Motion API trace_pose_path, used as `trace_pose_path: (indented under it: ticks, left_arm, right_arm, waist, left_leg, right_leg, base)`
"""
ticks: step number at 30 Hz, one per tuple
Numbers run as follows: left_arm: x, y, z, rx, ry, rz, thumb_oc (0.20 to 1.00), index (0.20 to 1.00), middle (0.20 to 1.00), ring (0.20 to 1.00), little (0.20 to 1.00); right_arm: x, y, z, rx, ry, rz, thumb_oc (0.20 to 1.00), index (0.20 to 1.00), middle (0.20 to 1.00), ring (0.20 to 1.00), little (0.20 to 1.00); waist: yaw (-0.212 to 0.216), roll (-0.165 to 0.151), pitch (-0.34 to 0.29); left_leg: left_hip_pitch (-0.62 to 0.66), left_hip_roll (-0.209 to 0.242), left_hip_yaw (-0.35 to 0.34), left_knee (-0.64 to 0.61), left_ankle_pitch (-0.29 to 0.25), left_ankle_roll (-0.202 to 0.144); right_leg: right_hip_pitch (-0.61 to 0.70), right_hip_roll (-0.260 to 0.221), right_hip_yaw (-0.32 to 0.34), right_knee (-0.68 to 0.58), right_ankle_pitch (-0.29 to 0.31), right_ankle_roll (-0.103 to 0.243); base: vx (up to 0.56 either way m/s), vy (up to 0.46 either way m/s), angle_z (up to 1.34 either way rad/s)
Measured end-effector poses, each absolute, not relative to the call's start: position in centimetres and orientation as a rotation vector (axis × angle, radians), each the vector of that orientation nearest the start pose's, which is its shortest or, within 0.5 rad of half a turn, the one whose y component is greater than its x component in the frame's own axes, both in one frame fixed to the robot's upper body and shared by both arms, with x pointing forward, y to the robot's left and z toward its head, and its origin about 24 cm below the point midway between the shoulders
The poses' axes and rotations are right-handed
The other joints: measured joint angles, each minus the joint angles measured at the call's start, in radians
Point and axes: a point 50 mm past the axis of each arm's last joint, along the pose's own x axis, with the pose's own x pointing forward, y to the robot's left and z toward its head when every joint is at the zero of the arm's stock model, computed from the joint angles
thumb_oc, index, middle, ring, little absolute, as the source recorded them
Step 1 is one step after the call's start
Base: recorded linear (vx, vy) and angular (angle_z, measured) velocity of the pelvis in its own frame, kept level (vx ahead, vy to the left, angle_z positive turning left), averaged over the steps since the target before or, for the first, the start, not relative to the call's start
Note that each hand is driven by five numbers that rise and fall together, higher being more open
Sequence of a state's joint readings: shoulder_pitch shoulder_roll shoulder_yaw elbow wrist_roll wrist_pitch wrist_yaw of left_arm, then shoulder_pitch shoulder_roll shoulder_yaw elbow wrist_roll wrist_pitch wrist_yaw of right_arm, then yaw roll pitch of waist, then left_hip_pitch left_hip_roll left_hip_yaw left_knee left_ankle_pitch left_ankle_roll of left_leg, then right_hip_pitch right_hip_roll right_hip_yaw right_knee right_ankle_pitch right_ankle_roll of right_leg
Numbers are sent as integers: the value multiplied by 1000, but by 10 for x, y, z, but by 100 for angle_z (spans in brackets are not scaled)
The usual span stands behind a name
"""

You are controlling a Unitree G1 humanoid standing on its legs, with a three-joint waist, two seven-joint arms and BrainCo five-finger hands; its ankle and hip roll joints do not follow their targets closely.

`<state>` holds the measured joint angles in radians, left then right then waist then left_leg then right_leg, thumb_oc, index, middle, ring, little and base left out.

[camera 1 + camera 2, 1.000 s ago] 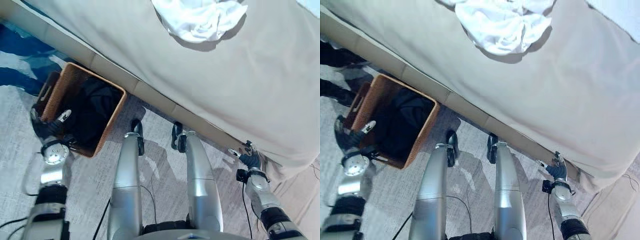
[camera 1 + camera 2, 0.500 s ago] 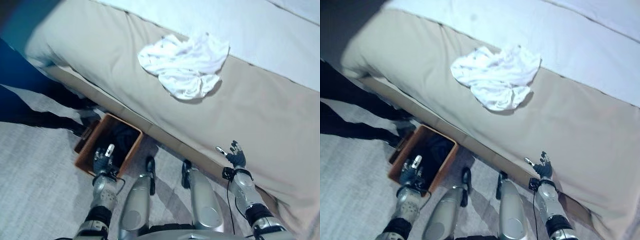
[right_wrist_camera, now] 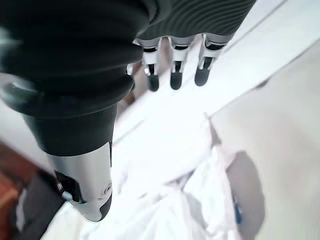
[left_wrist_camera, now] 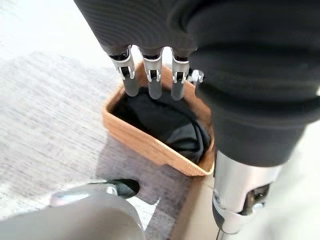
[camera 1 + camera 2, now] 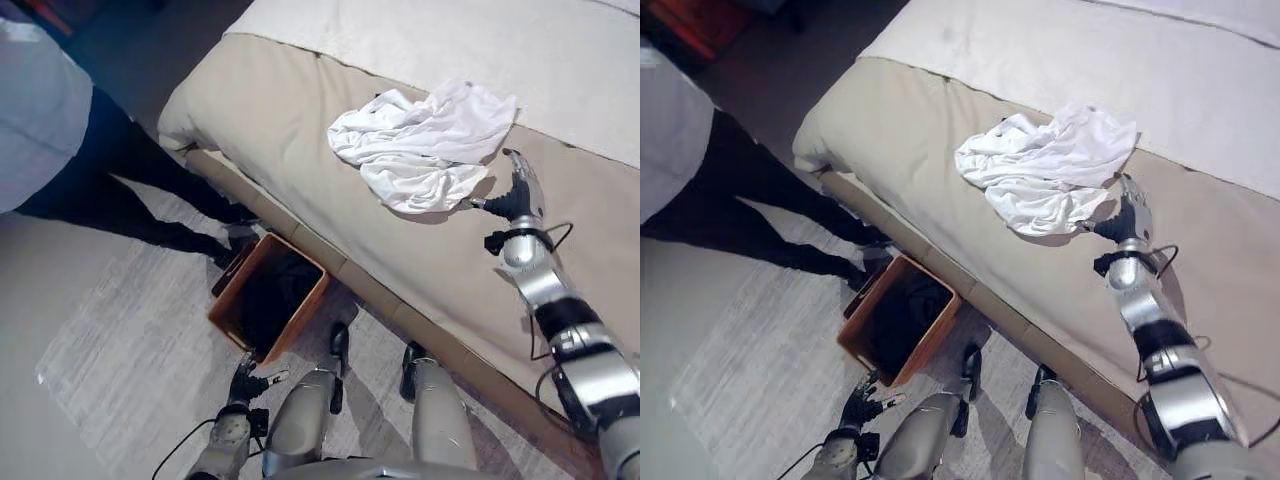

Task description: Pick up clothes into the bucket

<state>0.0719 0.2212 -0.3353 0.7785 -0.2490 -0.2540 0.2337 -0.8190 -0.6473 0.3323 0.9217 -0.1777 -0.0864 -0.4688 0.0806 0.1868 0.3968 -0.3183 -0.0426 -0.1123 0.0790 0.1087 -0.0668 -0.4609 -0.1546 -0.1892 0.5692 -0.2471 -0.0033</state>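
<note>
While the right robot hand, fingers relaxed, hovers just right of the white clothes on the bed, the left robot hand, seemingly released, hangs near the basket holding dark cloth.

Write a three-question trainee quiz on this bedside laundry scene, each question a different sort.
1. True or false: the crumpled white cloth garment is already inside the brown woven basket.
2. Which hand is nearest the white garment? A) left hand B) right hand
3. Fill in: the basket stands on the grey rug and holds ____ clothing.

Key: 1. False; it lies on the beige bed cover. 2. B. 3. Dark.
</note>
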Motion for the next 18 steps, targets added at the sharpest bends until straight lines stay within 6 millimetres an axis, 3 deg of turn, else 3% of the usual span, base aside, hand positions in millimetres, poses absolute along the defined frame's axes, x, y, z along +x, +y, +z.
trace_pose_path:
  ticks: [4,7,12,16,18]
  left_arm:
    - [162,176,-113,148,619,60,1000,1000,1000,1000,1000]
    - [164,178,-110,159,603,43,1000,1000,1000,1000,1000]
    - [167,178,-107,133,587,53,1000,1000,1000,1000,1000]
    - [170,178,-105,134,572,46,1000,1000,1000,1000,1000]
    - [174,178,-103,112,564,59,1000,1000,1000,1000,1000]
  right_arm:
    - [383,-291,182,-1000,-150,-541,1000,1000,1000,1000,1000]
    - [391,-296,206,-1058,-136,-580,1000,1000,1000,1000,1000]
    - [387,-318,219,-1109,-45,-657,1000,1000,1000,1000,1000]
    - [387,-321,242,-1122,-60,-696,1000,1000,1000,1000,1000]
    - [386,-325,239,-1129,-39,-698,1000,1000,1000,1000,1000]
  waist:
    - [20,22,57]
    - [20,17,93]
    - [46,10,102]
    - [58,9,103]
    - [70,7,104]
  left_leg:
    - [-38,-17,-27,7,20,7]
    - [-104,-28,-52,24,30,2]
    - [-191,-62,-84,41,42,-1]
    - [-302,-94,-91,96,46,-4]
    - [-329,-101,-95,113,47,-4]
  right_leg:
    - [-41,-25,-25,49,-6,-15]
    - [-103,-42,-45,81,-12,-20]
    - [-194,-91,-59,151,-44,-14]
    - [-291,-126,-66,197,-45,-14]
    - [-311,-132,-66,206,-45,-15]
  base:
    - [-53,-21,29]
    - [-22,-9,22]
    - [53,-21,27]
    - [23,41,21]
    - [18,6,11]
